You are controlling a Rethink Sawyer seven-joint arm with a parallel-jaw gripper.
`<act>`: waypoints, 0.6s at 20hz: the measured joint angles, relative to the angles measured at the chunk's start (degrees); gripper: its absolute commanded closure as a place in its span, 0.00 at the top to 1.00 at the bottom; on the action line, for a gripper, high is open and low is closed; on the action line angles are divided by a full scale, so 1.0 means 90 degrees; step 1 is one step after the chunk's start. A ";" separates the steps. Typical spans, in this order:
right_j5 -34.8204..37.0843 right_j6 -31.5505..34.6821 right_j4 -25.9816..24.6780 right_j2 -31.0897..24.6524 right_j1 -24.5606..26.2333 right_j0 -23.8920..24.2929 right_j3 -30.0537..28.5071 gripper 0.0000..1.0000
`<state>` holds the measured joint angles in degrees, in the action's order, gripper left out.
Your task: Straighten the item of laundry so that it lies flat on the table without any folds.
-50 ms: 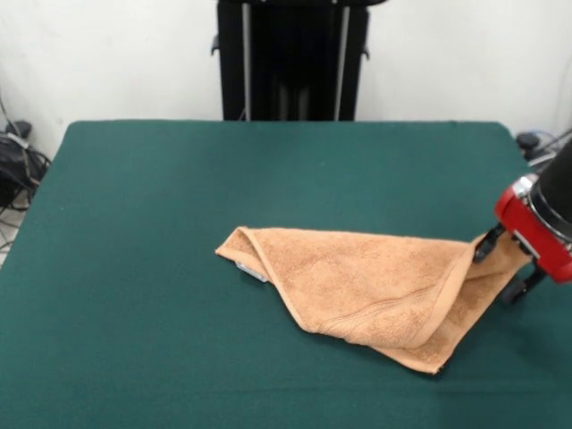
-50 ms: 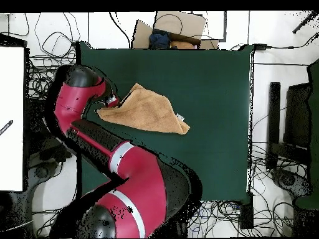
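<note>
The towel [image 1: 375, 290] lies on the green table [image 1: 179, 206], toward the right side in the front view, and it is anything but flat: it is folded over itself into a rough triangle, one layer doubled across another, a woven border band running diagonally down the fold. The small white tag [image 1: 252, 271] peeks out under the left corner, right against the felt. At the right edge the red and black arm [image 2: 124, 180] reaches in, and the gripper [image 1: 506, 264] is at the towel's right corner, its dark fingers [image 1: 487, 243] closed on the cloth there, that corner lifted a little off the table. From overhead the same corner of the towel [image 2: 146, 111] meets the gripper [image 2: 111, 103] near the table's left edge, the rest of the cloth spreading out toward the middle.
</note>
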<state>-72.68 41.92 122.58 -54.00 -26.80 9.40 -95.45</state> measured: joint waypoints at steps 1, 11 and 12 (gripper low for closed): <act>0.0000 0.0000 0.0001 -0.0011 0.0001 0.0006 -0.0001 1.00; 0.0000 0.0000 -0.0009 -0.0098 0.0001 0.0084 -0.0139 1.00; 0.0000 0.0000 -0.0009 -0.0101 0.0001 0.0089 -0.0147 1.00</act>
<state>-72.68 41.92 122.50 -54.90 -26.79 10.20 -96.78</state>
